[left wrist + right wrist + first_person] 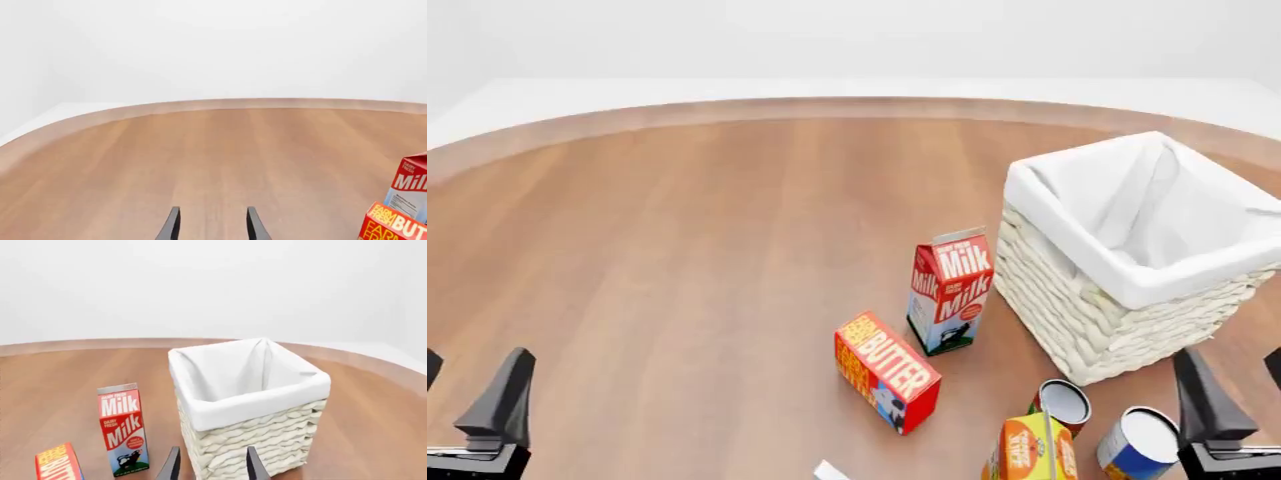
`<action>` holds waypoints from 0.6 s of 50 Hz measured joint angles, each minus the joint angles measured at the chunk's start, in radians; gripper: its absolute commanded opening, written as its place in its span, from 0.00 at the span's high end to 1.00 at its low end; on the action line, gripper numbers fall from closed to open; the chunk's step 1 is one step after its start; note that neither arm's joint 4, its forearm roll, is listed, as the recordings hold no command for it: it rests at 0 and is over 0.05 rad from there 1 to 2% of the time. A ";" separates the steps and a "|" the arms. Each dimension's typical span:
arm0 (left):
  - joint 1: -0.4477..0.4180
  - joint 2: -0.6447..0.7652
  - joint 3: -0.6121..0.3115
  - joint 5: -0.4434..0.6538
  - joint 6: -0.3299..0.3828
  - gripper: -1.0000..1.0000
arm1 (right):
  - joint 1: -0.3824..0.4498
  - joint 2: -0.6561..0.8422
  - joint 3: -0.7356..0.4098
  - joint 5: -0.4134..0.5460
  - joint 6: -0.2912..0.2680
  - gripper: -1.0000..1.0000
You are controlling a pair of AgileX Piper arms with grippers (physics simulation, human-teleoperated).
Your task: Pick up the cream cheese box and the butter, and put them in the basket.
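Around the brown wooden table (694,260) stand plain white walls (854,40).

A red-and-white milk carton (950,291) stands upright a little right of the front view's centre, on a brown wooden counter (667,260) with a curved far edge. Along the bottom edge at lower right stands an orange juice carton (1028,450), with two open-topped cans just beside it: a dark one (1064,404) and a blue-sided one (1138,442).
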 measured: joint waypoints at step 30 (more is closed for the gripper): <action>0.000 0.000 0.000 0.000 0.000 0.00 | 0.205 0.264 -0.299 0.111 0.052 0.00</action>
